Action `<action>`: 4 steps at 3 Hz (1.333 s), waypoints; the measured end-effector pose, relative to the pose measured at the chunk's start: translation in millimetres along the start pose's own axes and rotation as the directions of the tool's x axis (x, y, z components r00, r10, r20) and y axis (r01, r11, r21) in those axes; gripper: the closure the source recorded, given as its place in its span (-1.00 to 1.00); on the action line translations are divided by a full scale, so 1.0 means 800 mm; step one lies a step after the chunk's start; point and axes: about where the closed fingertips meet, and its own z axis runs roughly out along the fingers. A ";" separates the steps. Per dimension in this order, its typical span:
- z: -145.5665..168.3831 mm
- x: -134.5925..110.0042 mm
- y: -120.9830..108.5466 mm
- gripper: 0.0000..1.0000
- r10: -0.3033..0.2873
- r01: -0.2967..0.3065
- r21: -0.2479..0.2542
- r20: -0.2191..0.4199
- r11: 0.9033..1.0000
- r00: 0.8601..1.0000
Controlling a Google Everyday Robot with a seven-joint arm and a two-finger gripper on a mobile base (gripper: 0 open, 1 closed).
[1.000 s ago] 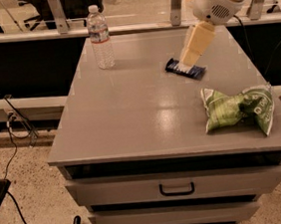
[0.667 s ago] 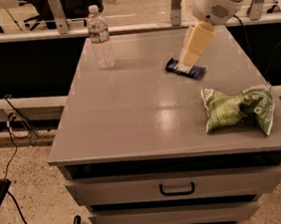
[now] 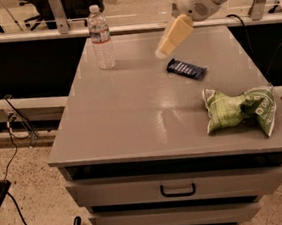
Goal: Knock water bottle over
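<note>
Grey tabletop [image 3: 132, 120] carries the bottle [image 3: 101, 38], upright at its far left corner, its contents hard to make out. The claw [image 3: 161, 53] hangs well to the right of it, near a dark wrapper [image 3: 186, 69]. Whether its jaws are apart or together, I cannot tell. Its arm runs off the top edge.

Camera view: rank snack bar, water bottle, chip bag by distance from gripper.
Gripper hangs over the table's back middle.
1. Dark snack bar, close on its right.
2. Water bottle, back left corner.
3. Green chip bag, front right.
</note>
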 end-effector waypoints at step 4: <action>0.196 -0.143 -0.102 -1.00 0.143 -0.147 -0.019 0.362 0.989 0.921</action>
